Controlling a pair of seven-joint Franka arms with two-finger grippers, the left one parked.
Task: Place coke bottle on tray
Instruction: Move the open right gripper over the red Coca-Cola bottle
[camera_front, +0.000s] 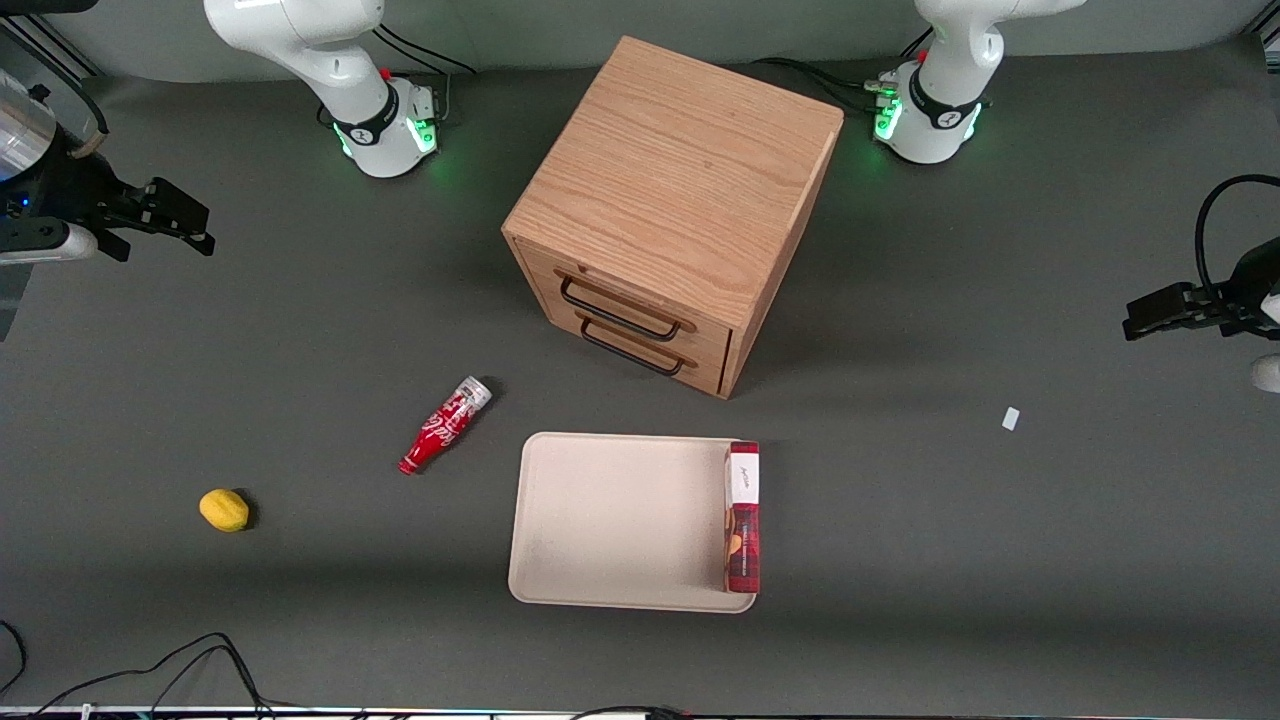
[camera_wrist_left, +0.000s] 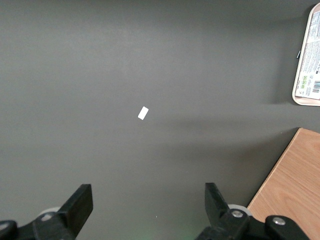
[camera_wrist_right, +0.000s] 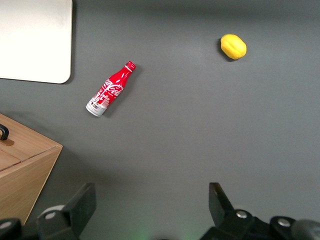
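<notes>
The coke bottle (camera_front: 445, 425) lies on its side on the grey table, beside the cream-beige tray (camera_front: 610, 520), toward the working arm's end. It also shows in the right wrist view (camera_wrist_right: 110, 90), with the tray's corner (camera_wrist_right: 35, 40) near it. My right gripper (camera_front: 180, 222) hangs open and empty high above the working arm's end of the table, well away from the bottle and farther from the front camera than it. In the right wrist view the gripper (camera_wrist_right: 150, 200) has both fingers wide apart over bare table.
A red rectangular box (camera_front: 742, 515) with a white label lies on the tray's edge toward the parked arm. A wooden drawer cabinet (camera_front: 670, 210) stands farther from the camera than the tray. A yellow lemon (camera_front: 224, 510) lies toward the working arm's end. A small white scrap (camera_front: 1010, 418) lies toward the parked arm's end.
</notes>
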